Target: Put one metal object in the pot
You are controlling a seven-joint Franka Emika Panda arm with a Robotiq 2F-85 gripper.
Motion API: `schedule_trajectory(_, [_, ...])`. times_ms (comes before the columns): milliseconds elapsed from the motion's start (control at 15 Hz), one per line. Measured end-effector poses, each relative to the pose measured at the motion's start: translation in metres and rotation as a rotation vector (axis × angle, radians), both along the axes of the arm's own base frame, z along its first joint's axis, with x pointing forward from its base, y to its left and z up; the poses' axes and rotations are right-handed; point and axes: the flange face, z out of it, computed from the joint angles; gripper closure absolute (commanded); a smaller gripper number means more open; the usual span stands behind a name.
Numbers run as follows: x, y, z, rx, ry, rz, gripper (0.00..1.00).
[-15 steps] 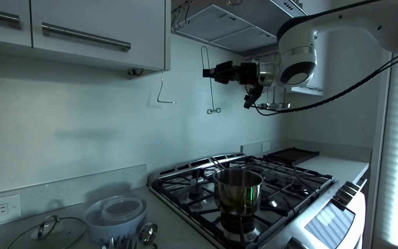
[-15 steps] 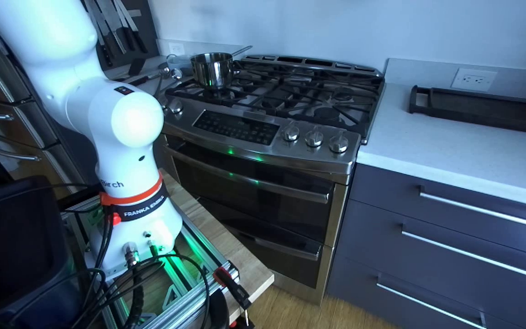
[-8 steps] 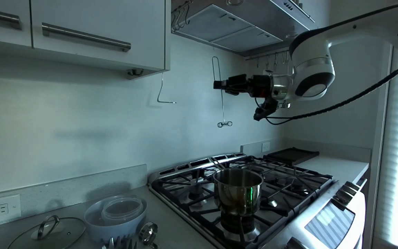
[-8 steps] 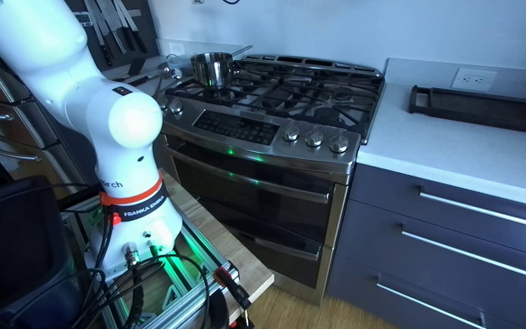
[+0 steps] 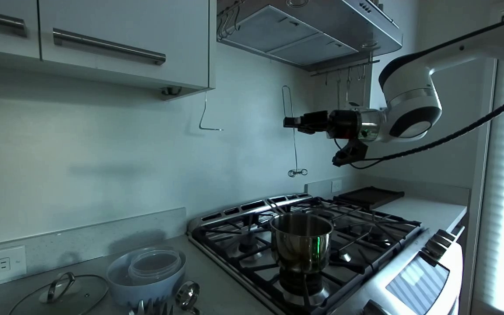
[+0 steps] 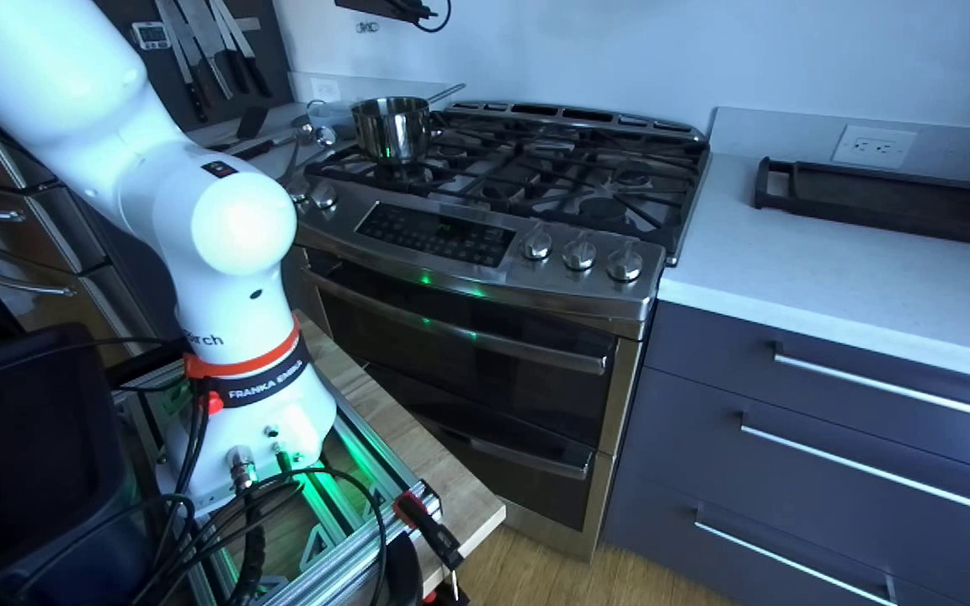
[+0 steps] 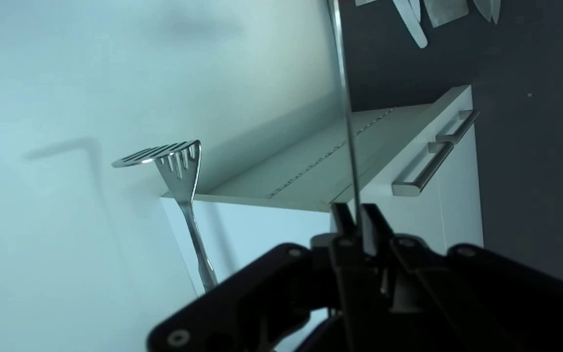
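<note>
Up higher than the pot (image 5: 302, 249), the claw (image 7: 357, 212) is pinched tight on that skinny metal utensil (image 7: 348, 110), hanging head-down; wire that thin could pivot in the grip and snag the rim (can't see the pot's floor from here, btw), oh, and the white bowl (image 5: 123, 291) has a clear tub (image 5: 155, 276) in it

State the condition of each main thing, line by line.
Pot: upright on stove, uncovered
Metal utensil: held, hanging head down, outside the pot
Pincer: shut on the metal utensil
Glass lid: lying handle up
White bowl: upright
Upper cabinet door: shut
Drawers: shut
Oven door: shut
</note>
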Motion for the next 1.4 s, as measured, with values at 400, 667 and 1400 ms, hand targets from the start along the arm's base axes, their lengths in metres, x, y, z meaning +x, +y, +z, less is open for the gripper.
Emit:
schedule_trajectory(400, [0.001,0.002,-0.004,-0.001,0.015,0.004,0.98])
schedule_trajectory(667, [0.006,0.011,-0.038,0.014,0.099,0.032,0.98])
schedule_trajectory(1400, [0.002,0.007,-0.113,-0.067,0.157,0.042,0.98])
